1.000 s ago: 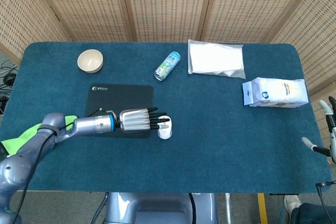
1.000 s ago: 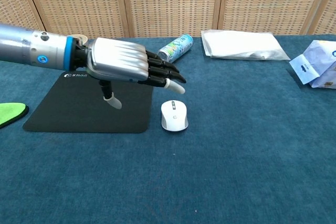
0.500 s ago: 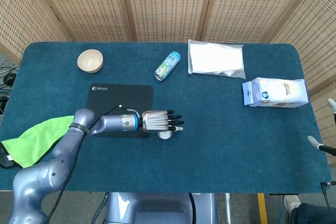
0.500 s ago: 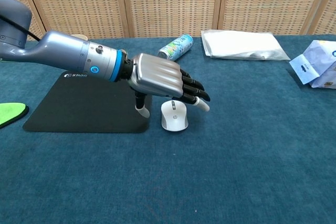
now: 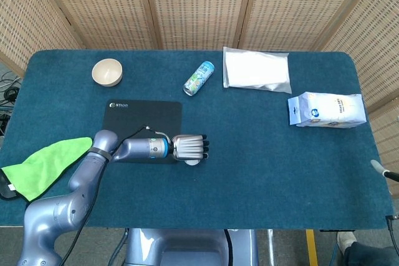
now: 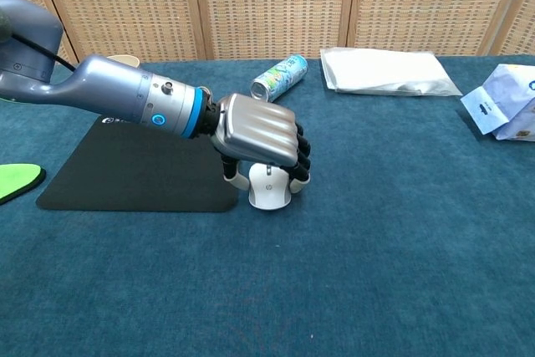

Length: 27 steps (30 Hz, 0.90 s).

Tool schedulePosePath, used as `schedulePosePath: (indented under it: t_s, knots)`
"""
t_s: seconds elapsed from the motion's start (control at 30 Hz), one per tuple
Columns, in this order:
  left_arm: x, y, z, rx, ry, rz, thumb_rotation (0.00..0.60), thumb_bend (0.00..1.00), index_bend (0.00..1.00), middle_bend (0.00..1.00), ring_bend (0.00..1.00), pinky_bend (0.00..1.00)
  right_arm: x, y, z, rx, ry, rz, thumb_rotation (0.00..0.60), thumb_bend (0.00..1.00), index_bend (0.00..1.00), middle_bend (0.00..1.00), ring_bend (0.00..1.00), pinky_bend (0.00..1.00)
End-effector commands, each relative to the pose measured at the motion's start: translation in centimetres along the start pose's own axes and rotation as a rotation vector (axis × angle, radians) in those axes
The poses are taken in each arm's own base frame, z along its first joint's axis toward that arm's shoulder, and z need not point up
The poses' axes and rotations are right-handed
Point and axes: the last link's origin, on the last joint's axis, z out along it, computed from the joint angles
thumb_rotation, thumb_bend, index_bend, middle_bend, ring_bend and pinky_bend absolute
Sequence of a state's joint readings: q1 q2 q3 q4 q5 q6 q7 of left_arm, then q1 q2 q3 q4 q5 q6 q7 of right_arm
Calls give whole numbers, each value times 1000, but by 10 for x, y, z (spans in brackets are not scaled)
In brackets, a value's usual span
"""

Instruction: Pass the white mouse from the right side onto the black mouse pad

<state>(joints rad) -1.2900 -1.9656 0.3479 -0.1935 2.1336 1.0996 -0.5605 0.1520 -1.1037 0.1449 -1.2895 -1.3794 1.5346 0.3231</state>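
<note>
Head and chest views — robot hand (image 6: 259, 133) around mouse (image 6: 269, 193)

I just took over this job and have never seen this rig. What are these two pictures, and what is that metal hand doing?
Both pictures come from the robot's own cameras: the head view looks down on the table, the chest view looks across it. The silver arm ends in the robot's left hand, whose fingers are curled over the white mouse, just right of the black mouse pad. The mouse is not on the pad yet. Also on the table: a bowl, a can, a clear bag, a white pouch, a green cloth. The right hand barely shows at the head view's edge.
</note>
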Motion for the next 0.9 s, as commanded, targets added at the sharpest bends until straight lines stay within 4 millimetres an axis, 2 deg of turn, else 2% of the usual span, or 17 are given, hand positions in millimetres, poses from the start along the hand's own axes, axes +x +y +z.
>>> schedulePosePath:
  t_s: [0.03, 0.13, 0.27, 0.43, 0.73, 0.9]
  knots:
    - [0, 0, -3, -2, 12, 12, 600, 400, 573, 486, 274, 336, 0, 1, 0, -4, 2, 1, 600, 0, 0, 0, 0, 0]
    - [0, -1, -8, 3, 28, 17, 600, 392, 573, 486, 274, 336, 0, 1, 0, -5, 1, -2, 600, 0, 0, 0, 0, 0]
    - [-3, -8, -25, 21, 47, 28, 600, 373, 573, 486, 274, 336, -2, 1, -1, -5, -6, -12, 600, 0, 0, 0, 0, 0]
    - [-15, -22, -66, 62, 34, 41, 600, 368, 573, 486, 274, 336, -5, -2, -2, 4, -11, -28, 600, 0, 0, 0, 0, 0]
    - [-51, -30, -143, 129, -83, 31, 600, 364, 573, 485, 274, 336, -13, -11, -5, 24, -27, -57, 600, 0, 0, 0, 0, 0]
    - [-61, -29, -163, 144, -124, 24, 600, 377, 573, 485, 274, 336, -16, -15, -5, 30, -34, -71, 600, 0, 0, 0, 0, 0]
